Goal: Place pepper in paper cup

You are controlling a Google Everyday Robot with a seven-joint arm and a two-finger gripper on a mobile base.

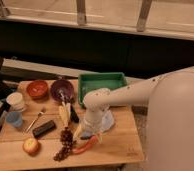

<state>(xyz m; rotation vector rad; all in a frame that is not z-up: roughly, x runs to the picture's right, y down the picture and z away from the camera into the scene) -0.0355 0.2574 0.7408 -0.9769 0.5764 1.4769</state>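
The pepper [85, 146], slender and orange-red, lies near the front edge of the wooden table [115, 145], just right of the dark grapes [65, 144]. The paper cup [16, 101], off-white, stands at the table's left side, behind the small blue cup [13, 119]. My gripper [87, 133] hangs down from the white arm [135, 92], directly above the pepper's upper end and very close to it. The paper cup is far to the left of the gripper.
A red-orange bowl [38, 88], a purple bowl [62, 90] and a green tray [102, 82] stand at the back. A fork [36, 120], black bar [43, 128], apple [30, 145], yellow object [65, 112] and pale cloth [108, 120] lie on the table.
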